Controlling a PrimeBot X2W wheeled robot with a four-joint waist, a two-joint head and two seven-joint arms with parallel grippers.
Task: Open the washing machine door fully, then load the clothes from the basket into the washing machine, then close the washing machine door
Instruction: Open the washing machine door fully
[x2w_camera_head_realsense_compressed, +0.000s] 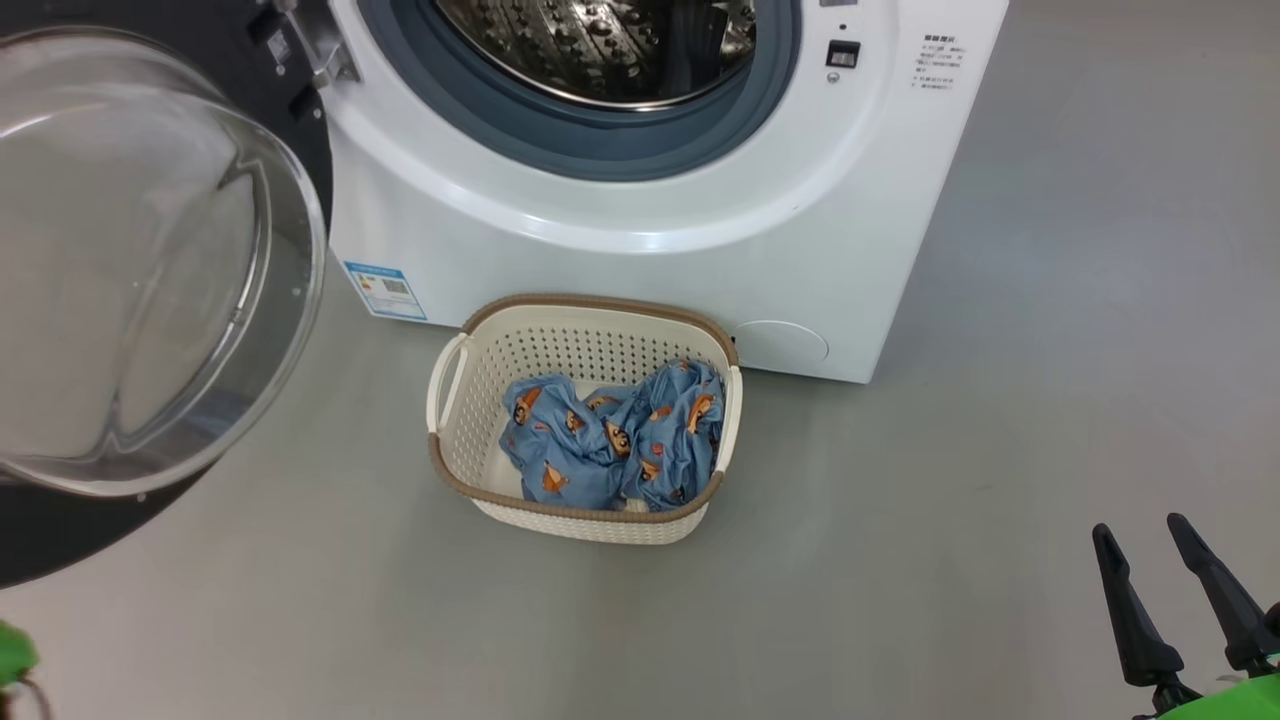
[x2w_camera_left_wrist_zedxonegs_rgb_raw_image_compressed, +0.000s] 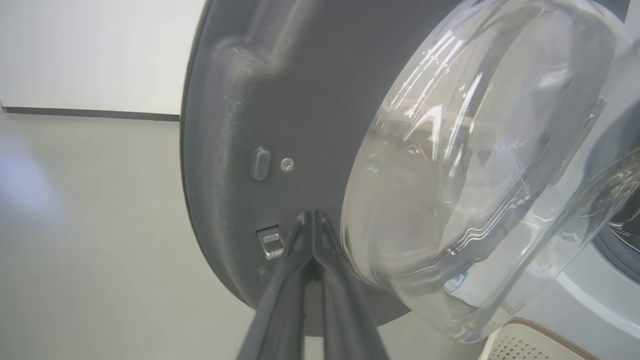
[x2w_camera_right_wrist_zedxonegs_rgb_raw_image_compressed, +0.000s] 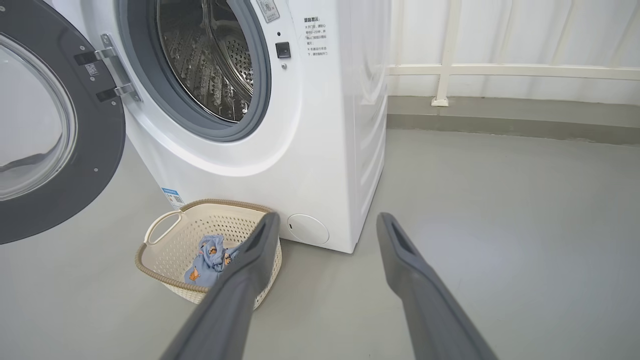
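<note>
The large round glossy black washing machine door (x2w_camera_head_realsense_compressed: 150, 270), with its bulging clear glass bowl window, stands swung wide open to the left of the big white front-loading washing machine (x2w_camera_head_realsense_compressed: 640, 250). The steel perforated drum (x2w_camera_head_realsense_compressed: 600, 40) and grey rubber gasket (x2w_camera_head_realsense_compressed: 600, 150) are exposed. On the grey floor (x2w_camera_head_realsense_compressed: 900, 550), just in front of the machine, sits the small cream-white perforated plastic basket (x2w_camera_head_realsense_compressed: 580, 350) with a brown woven-look rim. The light blue clothes (x2w_camera_head_realsense_compressed: 610, 430) with orange cartoon figures lie crumpled inside it.

The left end effector (x2w_camera_left_wrist_zedxonegs_rgb_raw_image_compressed: 312, 217) is closed, its fingers pressed together and holding nothing. The tips are at the door's dark inner face, between a small metal latch piece (x2w_camera_left_wrist_zedxonegs_rgb_raw_image_compressed: 270, 242) and the glass bowl. I cannot tell if they touch it. The right end effector (x2w_camera_head_realsense_compressed: 1140, 527) is spread wide and empty, over the floor well to the right of the basket.
</note>
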